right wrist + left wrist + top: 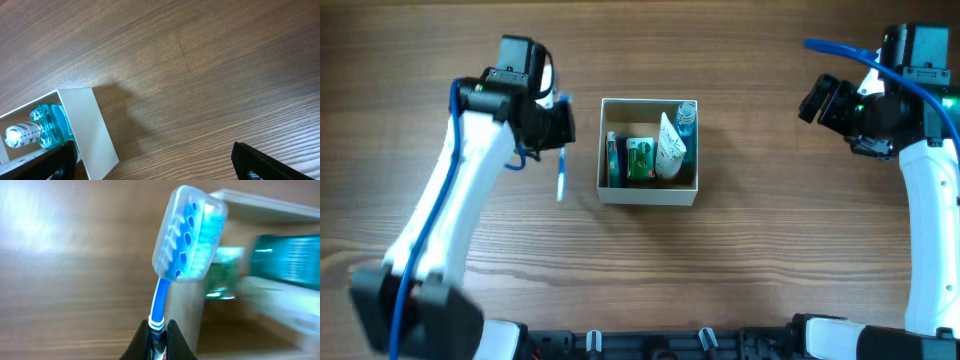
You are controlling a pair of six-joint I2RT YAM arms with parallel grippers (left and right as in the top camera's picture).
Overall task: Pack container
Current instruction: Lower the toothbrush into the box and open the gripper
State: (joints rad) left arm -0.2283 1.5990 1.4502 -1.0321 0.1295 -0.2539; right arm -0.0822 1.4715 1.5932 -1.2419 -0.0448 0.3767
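At centre frame we saw the white cardboard container (648, 194), toiletries (642, 160) inside. Just left of it, our left gripper (560, 143) pinched a blue toothbrush (560, 180) by its handle. Our right gripper (818, 100), upper right and well apart, gaped wide, holding nothing.

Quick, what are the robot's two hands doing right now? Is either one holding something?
Left gripper: closed on the handle of the blue toothbrush.
Right gripper: open, holding nothing.
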